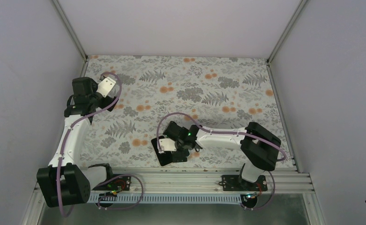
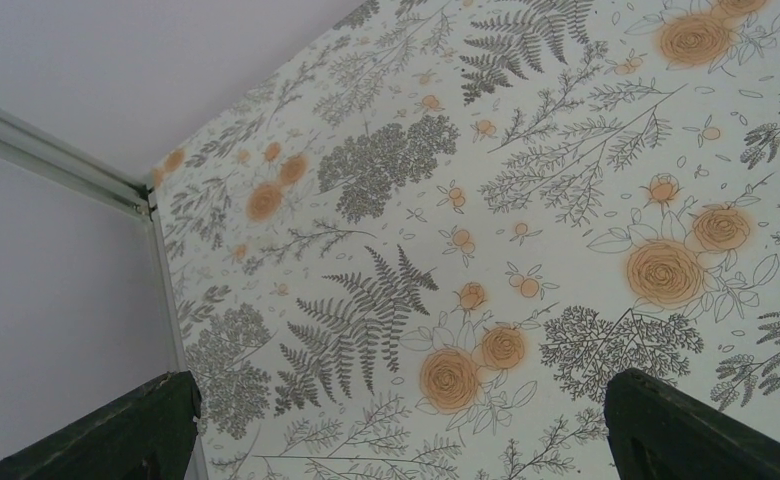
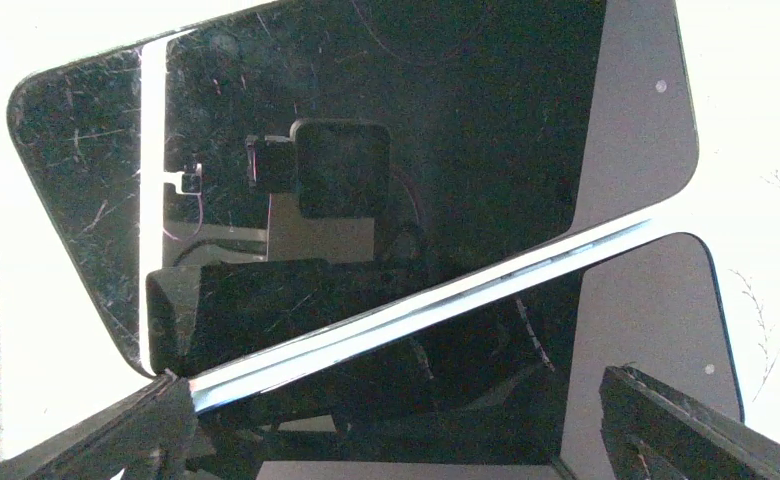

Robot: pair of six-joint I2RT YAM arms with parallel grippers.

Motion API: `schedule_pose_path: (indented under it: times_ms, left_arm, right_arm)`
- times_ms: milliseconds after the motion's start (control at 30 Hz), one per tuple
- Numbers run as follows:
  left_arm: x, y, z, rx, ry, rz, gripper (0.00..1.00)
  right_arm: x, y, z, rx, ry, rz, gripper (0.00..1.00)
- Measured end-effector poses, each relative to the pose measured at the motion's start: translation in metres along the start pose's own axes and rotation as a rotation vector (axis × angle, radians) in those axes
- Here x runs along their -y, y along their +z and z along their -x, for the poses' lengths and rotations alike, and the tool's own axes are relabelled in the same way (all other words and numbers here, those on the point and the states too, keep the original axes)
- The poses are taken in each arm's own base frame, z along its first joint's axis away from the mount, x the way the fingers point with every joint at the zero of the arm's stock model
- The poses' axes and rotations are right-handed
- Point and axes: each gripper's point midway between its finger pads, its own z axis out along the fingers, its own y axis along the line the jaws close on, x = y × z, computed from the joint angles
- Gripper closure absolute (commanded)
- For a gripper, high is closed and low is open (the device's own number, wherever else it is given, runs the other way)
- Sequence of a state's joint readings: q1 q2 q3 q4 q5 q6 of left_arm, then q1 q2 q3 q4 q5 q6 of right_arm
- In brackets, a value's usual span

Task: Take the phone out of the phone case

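Phone (image 3: 366, 130), silver edge aslant over phone case (image 3: 656, 330), by near edge of table (image 1: 195, 84)

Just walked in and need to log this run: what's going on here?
The right gripper hangs open, low over a black phone at the near edge of the table. The phone's scratched screen lies tilted across a second dark piece, probably its case, with a silvery edge showing between them; whether it's fully out is unclear. The left gripper is open and empty over the far left of the table.
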State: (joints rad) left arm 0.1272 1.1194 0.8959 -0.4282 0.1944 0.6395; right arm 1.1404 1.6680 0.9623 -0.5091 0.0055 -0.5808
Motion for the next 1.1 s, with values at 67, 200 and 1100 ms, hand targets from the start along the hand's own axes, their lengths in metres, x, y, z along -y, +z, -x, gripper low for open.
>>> schedule_pose_path:
  times_ms: [67, 200, 1100]
  left_arm:
    - [0.000, 0.000, 0.000, -0.001, 0.000, 0.000, 0.00]
    - [-0.001, 0.001, 0.000, -0.001, 0.001, 0.004, 0.00]
    - [-0.001, 0.007, 0.000, 0.000, 0.000, 0.000, 0.00]
  right_arm:
    - [-0.001, 0.000, 0.001, 0.002, -0.007, 0.001, 0.00]
    - [-0.006, -0.004, 0.003, 0.016, -0.029, 0.012, 0.00]
    - [0.001, -0.001, -0.005, 0.045, -0.123, -0.160, 0.00]
